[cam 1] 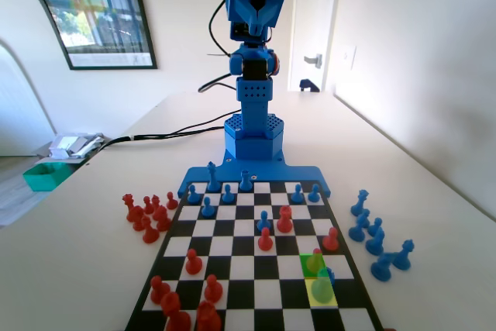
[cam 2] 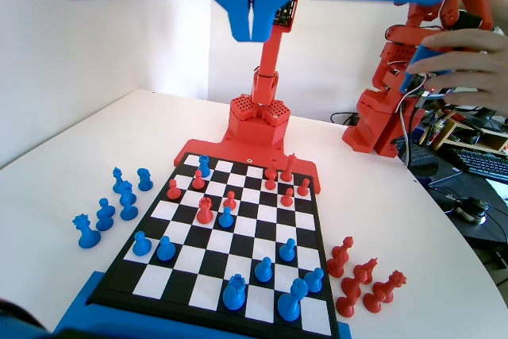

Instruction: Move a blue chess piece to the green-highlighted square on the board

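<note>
Right now my fingers hang high above the board, pressed together on nothing. Far below and ahead, toward the board's far end, the blue chess piece stands on the yellow square, just beside the green-highlighted square

Red pieces sitting clustered on the surface left of the squares in fixed view. Taller blue pieces standing grouped on the right. Green tray resting at far left edge. Framed picture hanging on wall. Black cables trailing across.
</note>
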Action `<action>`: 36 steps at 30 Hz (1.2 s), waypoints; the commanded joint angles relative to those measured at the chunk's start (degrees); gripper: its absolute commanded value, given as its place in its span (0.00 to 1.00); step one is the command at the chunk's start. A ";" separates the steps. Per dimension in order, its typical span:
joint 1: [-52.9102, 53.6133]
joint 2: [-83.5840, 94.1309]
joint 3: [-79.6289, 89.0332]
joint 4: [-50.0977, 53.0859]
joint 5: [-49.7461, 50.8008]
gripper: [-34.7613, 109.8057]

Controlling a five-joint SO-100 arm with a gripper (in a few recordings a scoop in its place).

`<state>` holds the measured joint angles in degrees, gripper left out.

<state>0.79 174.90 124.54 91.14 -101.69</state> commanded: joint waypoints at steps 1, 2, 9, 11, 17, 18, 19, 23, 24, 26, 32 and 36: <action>0.26 0.18 0.09 -0.97 -1.05 0.25; 0.26 0.18 0.09 -0.97 -1.05 0.25; 0.18 0.18 0.09 -0.97 -1.05 0.25; 0.09 0.18 0.09 -0.88 -0.97 0.25; 0.09 -0.62 0.00 -0.70 -0.97 0.27; 0.09 -1.32 -0.09 -0.53 -0.97 0.27; 0.18 -2.20 -0.09 -0.35 -0.97 0.27; -1.05 -6.68 -0.35 0.79 -1.23 0.25; -1.41 -7.47 -0.44 0.97 -1.32 0.25; -1.85 -8.61 -0.88 1.23 -3.60 0.25; -3.16 -14.06 -7.12 3.60 -3.25 0.25; -4.39 -20.04 -12.30 6.06 -1.49 0.25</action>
<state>-2.02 158.99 118.83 95.27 -103.54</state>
